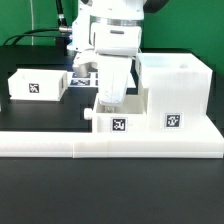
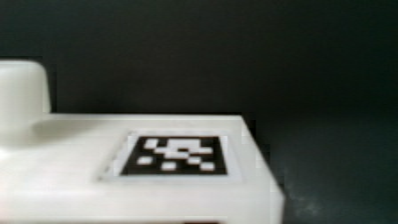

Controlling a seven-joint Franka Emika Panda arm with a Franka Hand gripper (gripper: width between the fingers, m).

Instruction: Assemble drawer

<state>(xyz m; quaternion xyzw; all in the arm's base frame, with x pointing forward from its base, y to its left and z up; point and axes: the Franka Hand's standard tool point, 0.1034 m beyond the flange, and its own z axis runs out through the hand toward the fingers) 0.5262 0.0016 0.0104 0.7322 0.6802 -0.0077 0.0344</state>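
The drawer [image 1: 118,122] is a low white open-topped box with a tag on its front and a small round knob [image 1: 88,115] on the side toward the exterior view's left. It stands on the table against the tall white housing [image 1: 172,88]. My gripper [image 1: 108,102] reaches down into the open drawer, its fingertips inside it behind the front wall. In the wrist view the drawer's tagged face [image 2: 178,155] fills the lower part and the knob [image 2: 18,85] stands beside it. My fingertips are hidden there.
A second low white tagged box [image 1: 35,85] stands at the exterior view's left. The marker board [image 1: 85,80] lies behind the arm. A long white rail [image 1: 110,145] runs along the front of the drawer and housing. Black cables hang at the back left.
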